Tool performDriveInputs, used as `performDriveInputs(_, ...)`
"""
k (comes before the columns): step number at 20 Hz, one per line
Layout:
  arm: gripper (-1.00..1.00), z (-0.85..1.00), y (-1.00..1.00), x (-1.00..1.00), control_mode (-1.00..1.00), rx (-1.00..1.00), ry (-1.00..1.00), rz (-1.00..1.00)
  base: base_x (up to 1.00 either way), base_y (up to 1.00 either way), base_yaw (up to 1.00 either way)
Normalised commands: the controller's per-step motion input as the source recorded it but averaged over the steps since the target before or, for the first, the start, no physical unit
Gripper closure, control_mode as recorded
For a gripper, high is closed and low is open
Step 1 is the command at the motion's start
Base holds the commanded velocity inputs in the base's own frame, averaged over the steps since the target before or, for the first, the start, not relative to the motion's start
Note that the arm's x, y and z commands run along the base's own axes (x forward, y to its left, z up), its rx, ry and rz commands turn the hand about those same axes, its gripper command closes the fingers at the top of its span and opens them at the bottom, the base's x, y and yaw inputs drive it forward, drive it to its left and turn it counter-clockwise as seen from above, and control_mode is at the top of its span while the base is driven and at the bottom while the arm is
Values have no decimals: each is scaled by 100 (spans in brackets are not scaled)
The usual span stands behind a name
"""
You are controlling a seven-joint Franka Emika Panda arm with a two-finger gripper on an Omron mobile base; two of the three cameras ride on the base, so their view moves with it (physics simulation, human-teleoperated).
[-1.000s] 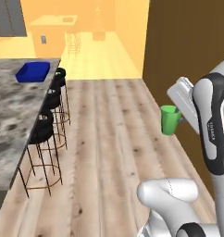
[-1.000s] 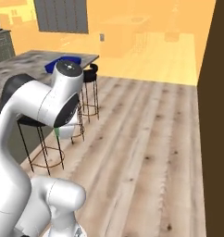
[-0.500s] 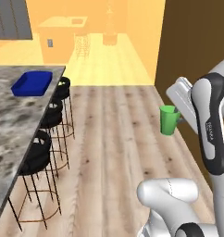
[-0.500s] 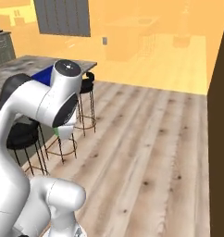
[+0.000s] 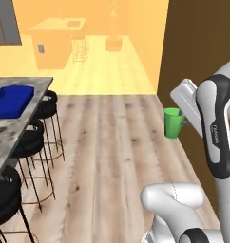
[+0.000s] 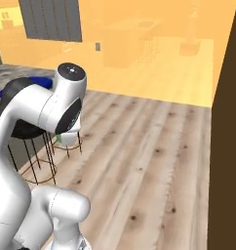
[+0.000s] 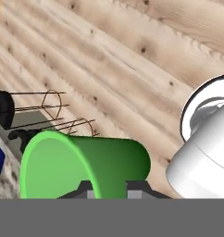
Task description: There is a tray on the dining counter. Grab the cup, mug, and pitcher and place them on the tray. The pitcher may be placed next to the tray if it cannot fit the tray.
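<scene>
One counter point(image 5: 22, 124) at left of the left base view, three black stools point(image 5: 35, 138) under it, one blue tray point(image 5: 11, 99) on top. Arm raised at right of frame, elbow bent. Pincer point(image 7: 107, 190) clenched on the one green cup point(image 5: 173, 123), carried mid-right above the wood floor point(image 5: 107, 156).
</scene>
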Motion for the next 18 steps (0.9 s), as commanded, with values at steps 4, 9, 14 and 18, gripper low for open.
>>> performDriveInputs(4,100,0,0,0,100,0,0,0,89,-48,0)
performDriveInputs(9,100,0,0,0,100,0,0,0,96,-43,2)
performDriveInputs(14,100,0,0,0,100,0,0,0,76,-41,25)
performDriveInputs(18,100,0,0,0,100,0,0,0,73,-35,57)
